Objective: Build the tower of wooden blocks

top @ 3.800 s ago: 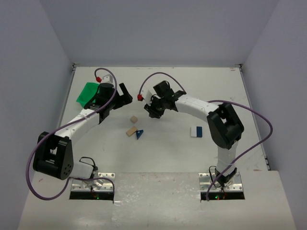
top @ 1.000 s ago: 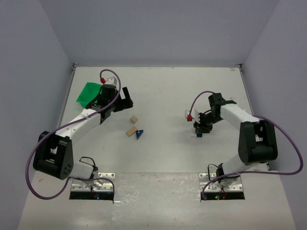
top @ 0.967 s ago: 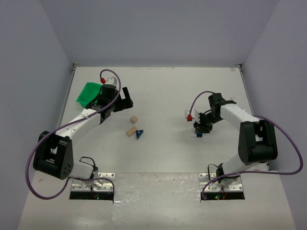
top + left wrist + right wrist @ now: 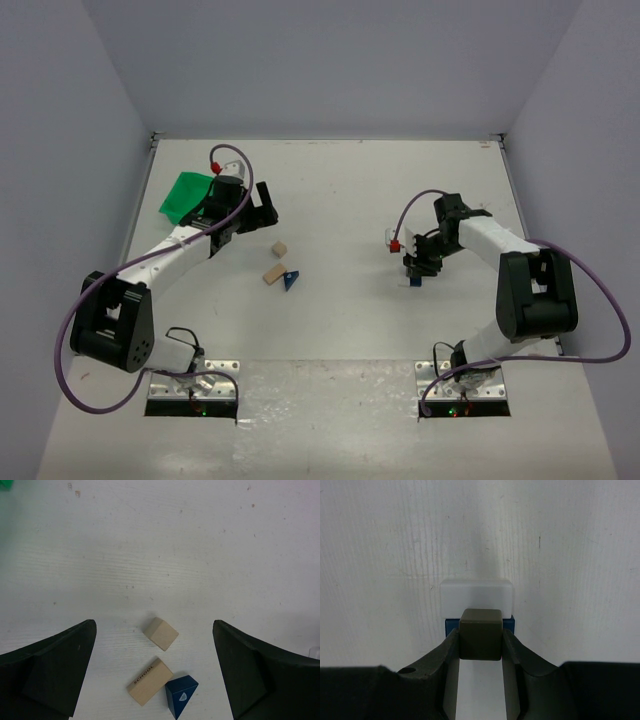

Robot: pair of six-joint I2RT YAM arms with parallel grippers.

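A tan cube (image 4: 280, 248), a tan long block (image 4: 272, 273) and a blue wedge (image 4: 291, 280) lie together on the table's left half. In the left wrist view the cube (image 4: 160, 633), the long block marked SCHOOL (image 4: 150, 681) and the wedge (image 4: 181, 695) lie between the wide-open fingers of my left gripper (image 4: 154, 625), which hovers above them. My right gripper (image 4: 480, 640) is shut on a dark grey cube (image 4: 480, 634), held over a blue block (image 4: 509, 624) that lies against a white block (image 4: 476, 596). I cannot tell whether the cube touches the blue block.
A green bin (image 4: 183, 195) sits at the far left, just behind my left gripper (image 4: 262, 205). My right gripper (image 4: 420, 266) is on the table's right half, with a little of the blue block (image 4: 414, 282) showing below it. Grey walls close in the table's sides.
Since 3.8 s ago my right arm has swung from the table's middle to the white and blue blocks on the right. Over the last second nothing has visibly moved.
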